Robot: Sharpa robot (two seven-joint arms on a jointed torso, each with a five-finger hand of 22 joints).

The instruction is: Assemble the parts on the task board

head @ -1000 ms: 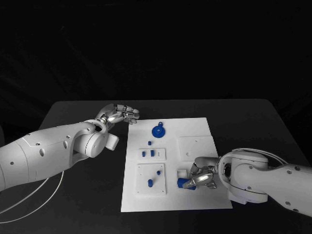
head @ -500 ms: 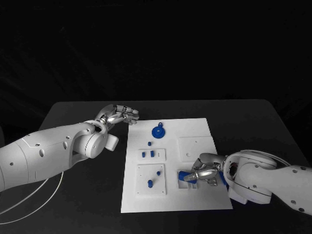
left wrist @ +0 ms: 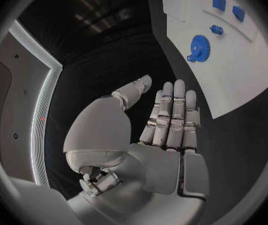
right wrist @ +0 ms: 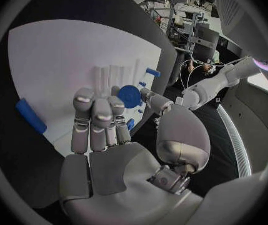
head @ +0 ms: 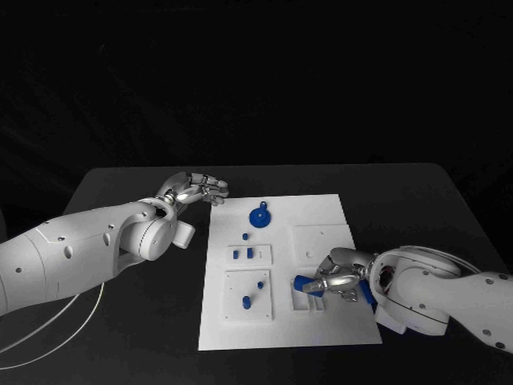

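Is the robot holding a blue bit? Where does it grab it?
Yes, by its sides. The left hand is bare; the right hand holds a blue part over the task board.

Dim room, black backdrop; the white task board (head: 285, 269) glows brightest, and both wrist views bend hard at their rims.

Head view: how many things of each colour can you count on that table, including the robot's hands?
Blue gear: 1
Small blue pieces: 7
White task board: 1
Silver hands: 2, the left hand and the right hand
Total: 11
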